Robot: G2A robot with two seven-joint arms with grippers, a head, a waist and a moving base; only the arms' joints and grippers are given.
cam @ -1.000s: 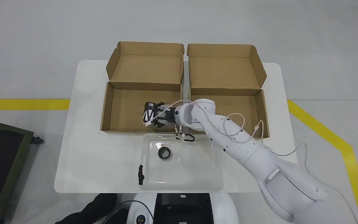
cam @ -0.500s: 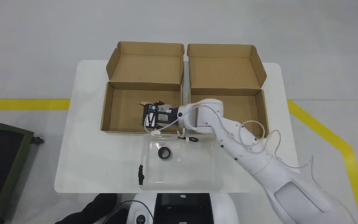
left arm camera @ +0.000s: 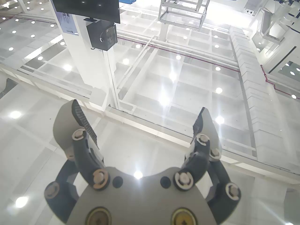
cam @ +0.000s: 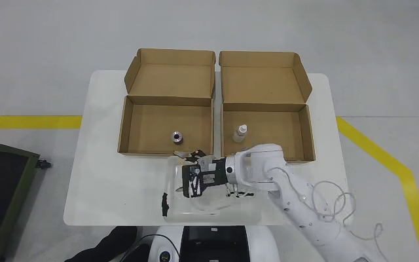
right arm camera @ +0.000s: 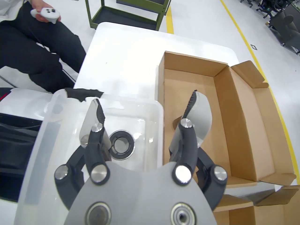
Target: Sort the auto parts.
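The dark metal bearing ring (right arm camera: 121,144) lies flat on the floor of the clear plastic bin (right arm camera: 131,104), near the bin wall that faces the left brown cardboard box (cam: 147,124). A small silvery ring (cam: 177,136) sits in that box, and a small white bottle-shaped part (cam: 240,133) sits in the right brown cardboard box (cam: 281,131). Those two look sorted, and the bearing ring appears to be the piece in hand.

The right gripper (right arm camera: 145,97) hovers above the bin, its fingers apart and holding nothing. One finger hangs just beside the ring and the other over the left box. The step seems to be the approach for a pick. The next move likely calls for sliding the gripper sideways until the ring lies between the fingers. It would then lower inside the bin wall without striking it and close across the ring's rim.

A black scrap (cam: 163,204) clings to the bin's corner. The left gripper (left arm camera: 138,106) points up at the ceiling, fingers apart and empty. Everything stands on the white desk (cam: 98,164).
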